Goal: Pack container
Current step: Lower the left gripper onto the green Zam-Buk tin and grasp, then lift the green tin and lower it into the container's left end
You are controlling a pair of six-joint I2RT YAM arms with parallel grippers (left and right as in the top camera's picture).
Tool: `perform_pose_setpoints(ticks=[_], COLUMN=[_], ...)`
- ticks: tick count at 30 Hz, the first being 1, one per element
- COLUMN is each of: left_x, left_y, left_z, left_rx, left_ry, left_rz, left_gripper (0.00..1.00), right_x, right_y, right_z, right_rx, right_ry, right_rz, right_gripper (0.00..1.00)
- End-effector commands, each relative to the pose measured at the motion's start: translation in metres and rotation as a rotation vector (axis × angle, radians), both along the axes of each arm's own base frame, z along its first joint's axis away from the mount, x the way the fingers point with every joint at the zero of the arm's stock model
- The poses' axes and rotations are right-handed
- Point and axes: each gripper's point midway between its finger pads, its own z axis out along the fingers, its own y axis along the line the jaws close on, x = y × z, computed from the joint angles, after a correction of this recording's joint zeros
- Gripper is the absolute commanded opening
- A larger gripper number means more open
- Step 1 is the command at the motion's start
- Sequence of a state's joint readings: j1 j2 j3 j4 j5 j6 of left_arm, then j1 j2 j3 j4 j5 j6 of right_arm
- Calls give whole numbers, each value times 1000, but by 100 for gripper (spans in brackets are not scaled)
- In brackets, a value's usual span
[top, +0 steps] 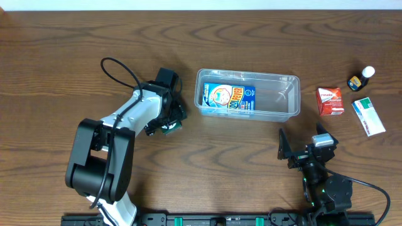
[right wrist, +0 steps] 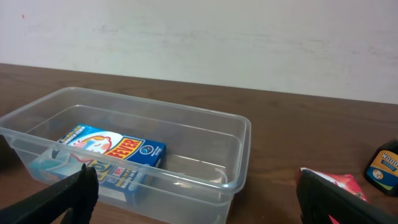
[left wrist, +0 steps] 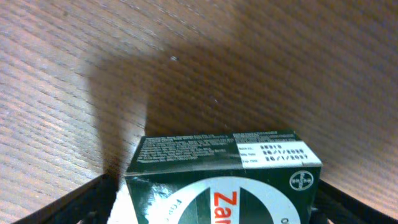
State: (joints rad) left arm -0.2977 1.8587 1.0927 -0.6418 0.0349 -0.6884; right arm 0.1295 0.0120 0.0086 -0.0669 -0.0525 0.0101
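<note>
The clear plastic container stands at the table's middle with a blue box lying in its left half; both also show in the right wrist view, the container and the blue box. My left gripper is just left of the container, closing around a dark green box between its fingers on the wood. My right gripper is open and empty, in front of the container's right end.
A red and white box, a white and green box and a small dark bottle with a white cap lie to the right of the container. The red box and bottle show in the right wrist view.
</note>
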Motion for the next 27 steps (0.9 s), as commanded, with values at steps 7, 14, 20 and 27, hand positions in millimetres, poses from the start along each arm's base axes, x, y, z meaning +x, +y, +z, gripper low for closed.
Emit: perform_pose_setpoints(ticks=[7, 14, 20, 27], left_x=[-1, 18, 28, 36], left_y=[0, -6, -6, -8], left_z=[-7, 30, 94, 182], left_rx=[-4, -18, -38, -72], left_ry=[6, -87, -235, -414], left_rz=[-3, -110, -114, -129], left_gripper=[73, 59, 59, 55], right_x=[0, 0, 0, 0], right_y=[-3, -3, -3, -3], right_z=[-1, -1, -1, -1], right_rx=[-11, -11, -11, -11], right_ry=[-2, -2, -2, -2], right_rz=[-11, -11, -11, -11], right_gripper=[99, 99, 99, 99])
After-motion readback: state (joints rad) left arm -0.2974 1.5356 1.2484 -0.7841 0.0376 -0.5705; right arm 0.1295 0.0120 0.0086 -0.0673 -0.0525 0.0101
